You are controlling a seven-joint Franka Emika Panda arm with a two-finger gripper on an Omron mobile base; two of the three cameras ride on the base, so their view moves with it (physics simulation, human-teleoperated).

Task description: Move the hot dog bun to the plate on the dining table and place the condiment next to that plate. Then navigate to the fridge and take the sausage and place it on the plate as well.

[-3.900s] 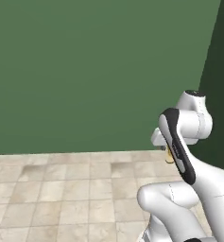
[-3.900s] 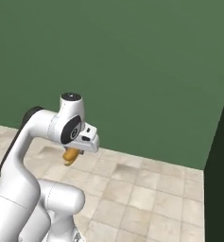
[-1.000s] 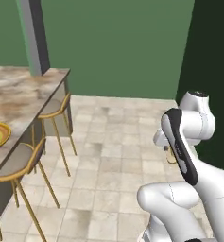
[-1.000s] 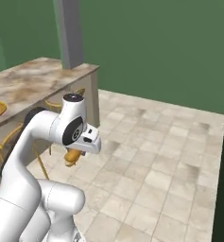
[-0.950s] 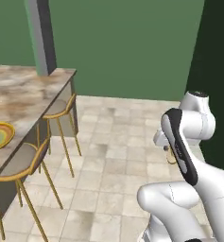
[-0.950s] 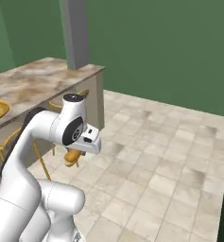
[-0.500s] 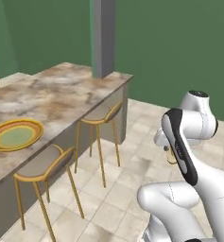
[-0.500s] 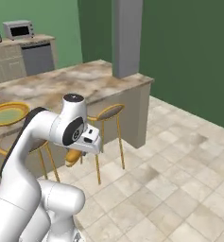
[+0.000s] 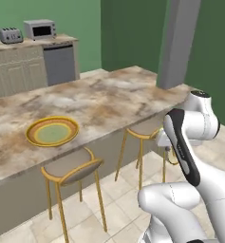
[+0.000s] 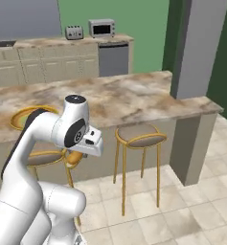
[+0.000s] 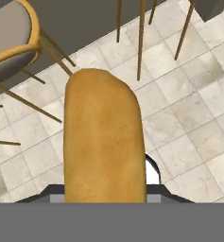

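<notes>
Fingers (image 11: 105, 198) clamped on the hot dog bun (image 11: 104, 146); it juts straight out along the hand, tucked low and close to the arm, probably to keep it steady while the base drives. In the right base view the bun (image 10: 74, 158) hangs over the floor, below the dining table surface (image 9: 109, 102), near a stool (image 9: 72, 168). The plate (image 9: 52, 131) sits near the surface's stool-side edge, nothing on it, an easy reach from the stool side. Bun delivery is the step in hand. No readable writing or labels anywhere.
</notes>
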